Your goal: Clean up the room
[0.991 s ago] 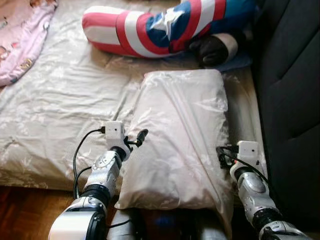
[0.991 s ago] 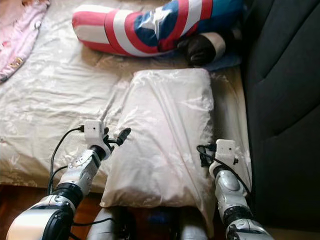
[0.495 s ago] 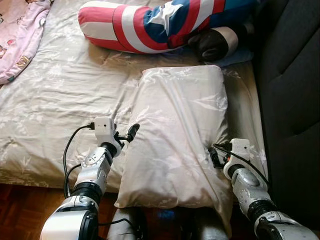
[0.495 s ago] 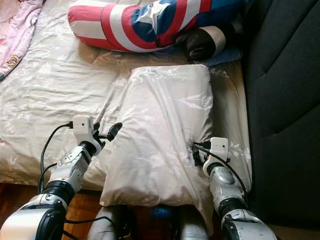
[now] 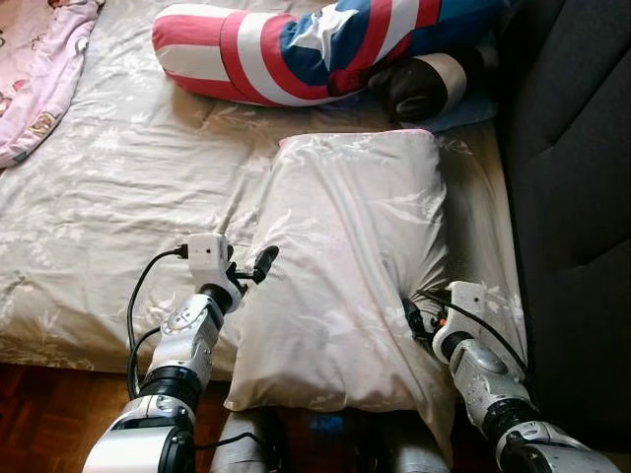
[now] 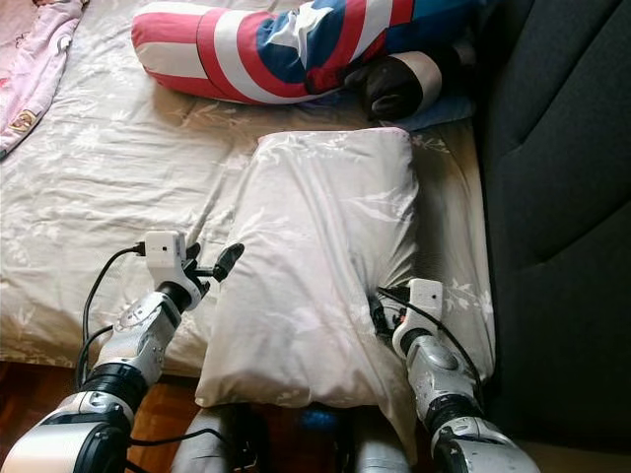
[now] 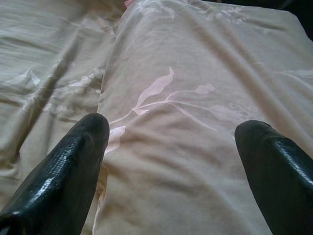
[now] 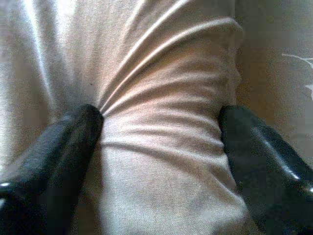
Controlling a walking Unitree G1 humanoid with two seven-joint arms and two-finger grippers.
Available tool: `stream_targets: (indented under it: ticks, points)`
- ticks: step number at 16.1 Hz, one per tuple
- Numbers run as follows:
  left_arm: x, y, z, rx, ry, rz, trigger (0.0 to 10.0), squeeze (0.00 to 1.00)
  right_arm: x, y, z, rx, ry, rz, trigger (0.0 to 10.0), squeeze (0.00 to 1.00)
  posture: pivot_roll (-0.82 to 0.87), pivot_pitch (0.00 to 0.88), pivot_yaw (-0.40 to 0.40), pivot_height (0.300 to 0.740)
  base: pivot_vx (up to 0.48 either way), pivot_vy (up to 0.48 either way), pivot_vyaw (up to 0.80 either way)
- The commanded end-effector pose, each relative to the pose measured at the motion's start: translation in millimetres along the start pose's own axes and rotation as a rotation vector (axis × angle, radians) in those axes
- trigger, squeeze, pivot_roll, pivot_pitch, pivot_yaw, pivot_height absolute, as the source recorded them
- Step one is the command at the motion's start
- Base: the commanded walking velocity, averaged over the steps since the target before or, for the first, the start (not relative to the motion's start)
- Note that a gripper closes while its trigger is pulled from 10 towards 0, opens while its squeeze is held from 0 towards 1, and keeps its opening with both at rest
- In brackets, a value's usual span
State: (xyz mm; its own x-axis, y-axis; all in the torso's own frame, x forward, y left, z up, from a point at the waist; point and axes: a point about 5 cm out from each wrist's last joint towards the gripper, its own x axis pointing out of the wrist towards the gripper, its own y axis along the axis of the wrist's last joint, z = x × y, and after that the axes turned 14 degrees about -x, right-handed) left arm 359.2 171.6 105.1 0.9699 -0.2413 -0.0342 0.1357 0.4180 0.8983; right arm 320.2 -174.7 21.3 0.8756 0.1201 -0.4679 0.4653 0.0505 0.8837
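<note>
Right end effector (image 8: 159, 142) has pushed into the pillow (image 5: 345, 256), fingers bunching fabric.

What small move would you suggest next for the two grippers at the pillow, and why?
Probably close the left gripper: its fingers are spread over the pillow edge, while the right gripper already bunches the fabric between its fingers.

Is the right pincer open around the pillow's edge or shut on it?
Open around it: the right pincer has a bunched ridge of the pillow between its fingers, creases fanning out from a fingertip.
</note>
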Motion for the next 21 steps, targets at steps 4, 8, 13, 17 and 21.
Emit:
stream_targets:
  ticks: [4, 8, 13, 17, 21]
  points:
    - [-7.7, -6, -6.6, 0.005, -0.005, -0.036, 10.0, 0.00, -7.8, -47, -30.9, -0.064, 0.122, -0.185, 0.0, 0.00, 0.04, 0.323, 0.027, 0.660, 0.000, 0.000, 0.00]
    - [-7.8, -6, -5.3, -0.003, -0.011, -0.034, 10.0, 0.00, -7.1, -46, -30.1, -0.081, 0.106, -0.179, 0.0, 0.00, 0.04, 0.312, 0.027, 0.660, 0.000, 0.000, 0.00]
    - [-13.4, -17, -9.4, -0.022, 0.009, -0.065, 10.0, 0.00, -9.1, -49, -24.9, -0.118, 0.086, -0.185, 0.0, 0.00, 0.03, 0.318, 0.026, 0.660, 0.000, 0.000, 0.00]
    - [-15.5, -39, -7.4, -0.069, 0.031, -0.134, 10.0, 0.00, -11.4, -50, -19.6, -0.178, 0.095, -0.165, 0.0, 0.00, -0.03, 0.345, 0.000, 0.660, 0.000, 0.000, 0.00]
    - [-17.7, -55, -7.1, -0.039, 0.085, -0.196, 10.0, 0.00, -11.5, -47, -21.4, -0.193, 0.111, -0.135, 0.0, 0.00, -0.04, 0.366, -0.019, 0.660, 0.000, 0.000, 0.00]
